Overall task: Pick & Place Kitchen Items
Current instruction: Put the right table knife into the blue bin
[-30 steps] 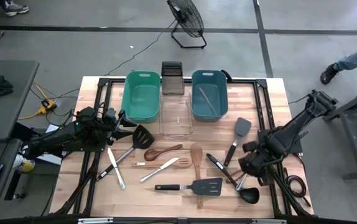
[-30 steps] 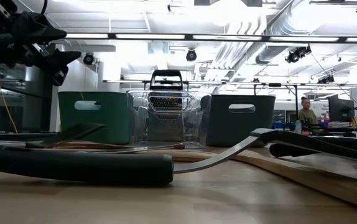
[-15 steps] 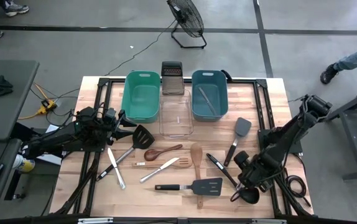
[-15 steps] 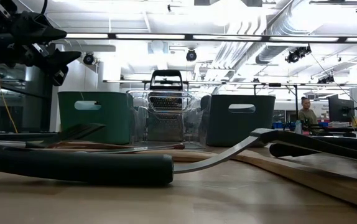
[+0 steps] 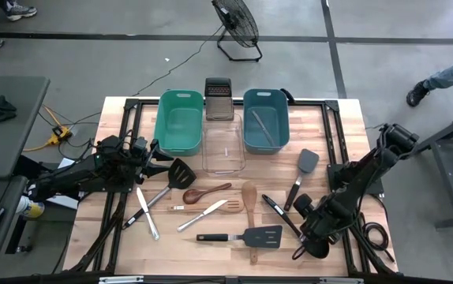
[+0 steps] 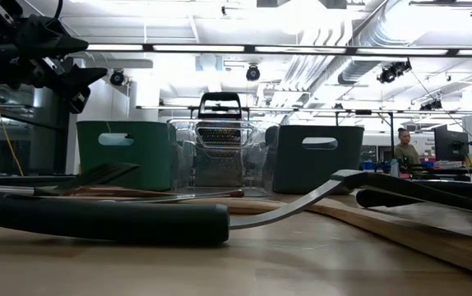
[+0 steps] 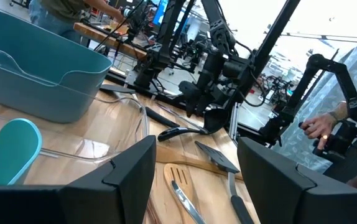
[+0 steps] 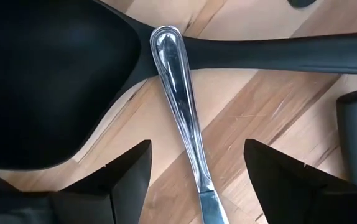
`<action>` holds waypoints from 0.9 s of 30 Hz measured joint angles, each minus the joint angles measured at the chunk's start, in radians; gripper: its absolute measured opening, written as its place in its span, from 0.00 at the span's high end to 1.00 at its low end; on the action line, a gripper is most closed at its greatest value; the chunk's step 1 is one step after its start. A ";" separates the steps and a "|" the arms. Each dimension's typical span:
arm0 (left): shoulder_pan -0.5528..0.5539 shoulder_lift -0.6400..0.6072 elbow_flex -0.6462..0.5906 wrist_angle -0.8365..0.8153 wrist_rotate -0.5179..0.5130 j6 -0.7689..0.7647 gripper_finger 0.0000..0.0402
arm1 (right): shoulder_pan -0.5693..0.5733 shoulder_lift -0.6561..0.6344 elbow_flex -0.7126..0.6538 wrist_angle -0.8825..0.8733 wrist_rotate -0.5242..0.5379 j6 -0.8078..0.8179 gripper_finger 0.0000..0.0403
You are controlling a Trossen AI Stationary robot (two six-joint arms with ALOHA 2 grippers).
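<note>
1. High view: the utensils are lying spread over the near half of the table [image 5: 345, 126]. A black turner [image 5: 181, 171], a brown spoon [image 5: 205, 192], a wooden spatula [image 5: 249, 199], two knives [image 5: 147, 213] and a slotted turner [image 5: 246, 236] are sitting in the middle. A grey spatula [image 5: 304, 166] is lying to the right. At the far edge a teal tub [image 5: 179, 120], a clear tub [image 5: 223, 148] and a blue tub [image 5: 266, 118] are standing side by side, with a grater [image 5: 219, 98] behind them. The left gripper [image 5: 161, 158] is waiting beside the black turner's blade. The right gripper [image 5: 315, 235] is hanging over the ladle [image 5: 316, 248] at the near right corner.

2. Low view: a dark handle [image 6: 104, 220] is lying across the foreground. The three tubs and the grater [image 6: 218, 148] are standing behind it. The left arm is showing at the upper left.

3. Left wrist view: the left fingers [image 7: 132, 168] are standing spread with nothing between them. The right arm [image 7: 213, 74] is reaching down across the table. A person's hand [image 7: 320, 127] is showing in the room beyond.

4. Right wrist view: the right fingers [image 8: 129, 171] are standing apart, holding nothing. A silver handle [image 8: 181, 102] is lying between them, crossing over the ladle's black neck beside its bowl [image 8: 48, 74].
</note>
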 joint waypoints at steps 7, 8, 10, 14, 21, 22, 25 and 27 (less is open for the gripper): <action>0.000 0.000 0.000 0.000 0.000 0.000 0.44 | 0.000 0.046 0.000 0.033 -0.004 -0.033 0.39; 0.000 0.000 0.000 0.000 0.000 0.000 0.44 | 0.000 0.053 0.000 0.042 -0.003 -0.033 0.39; 0.000 0.000 0.000 0.000 0.000 0.000 0.44 | 0.000 0.067 0.000 0.052 -0.002 -0.032 0.39; 0.000 0.000 0.000 0.000 0.000 0.000 0.44 | 0.000 0.098 0.000 0.065 0.000 -0.030 0.39; 0.000 0.000 0.000 0.000 0.000 0.000 0.44 | 0.000 0.112 0.000 0.089 0.011 -0.056 0.39; 0.000 0.000 0.000 0.000 0.000 0.000 0.44 | 0.000 0.112 0.000 0.090 0.011 -0.056 0.39; 0.000 0.000 0.000 0.000 0.000 0.000 0.44 | 0.000 0.112 -0.002 0.091 0.011 -0.058 0.39; 0.000 0.000 0.000 0.000 0.000 0.000 0.44 | 0.000 0.112 -0.014 0.097 0.001 -0.063 0.39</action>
